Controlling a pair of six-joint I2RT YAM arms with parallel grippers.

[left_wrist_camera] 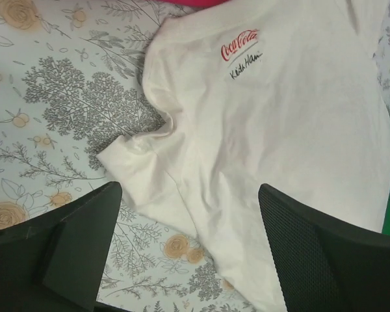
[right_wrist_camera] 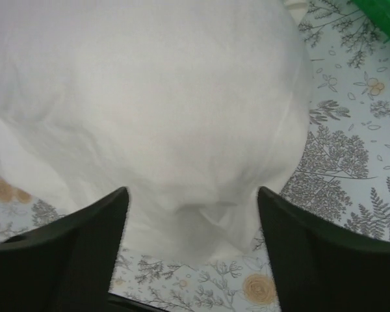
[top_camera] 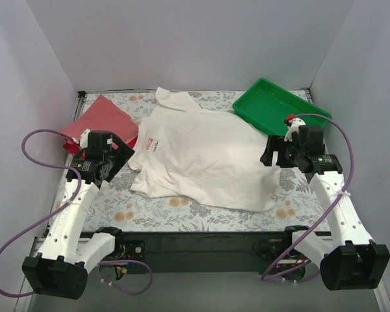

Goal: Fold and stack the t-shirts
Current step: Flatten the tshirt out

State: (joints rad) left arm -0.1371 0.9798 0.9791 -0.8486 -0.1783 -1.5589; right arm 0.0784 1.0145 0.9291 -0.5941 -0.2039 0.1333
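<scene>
A large cream-white t-shirt (top_camera: 205,156) lies spread and rumpled across the middle of the table, with a small red logo print (top_camera: 151,143) near its left side. It also shows in the left wrist view (left_wrist_camera: 279,123) and the right wrist view (right_wrist_camera: 156,104). A folded red t-shirt (top_camera: 104,120) lies at the back left, partly under my left arm. My left gripper (top_camera: 110,159) is open above the white shirt's left sleeve (left_wrist_camera: 133,153). My right gripper (top_camera: 273,156) is open above the shirt's right edge. Both are empty.
A green plastic tray (top_camera: 279,107) stands at the back right, touching the white shirt's far corner. The table has a floral cloth (top_camera: 156,208). White walls close in the left, back and right sides.
</scene>
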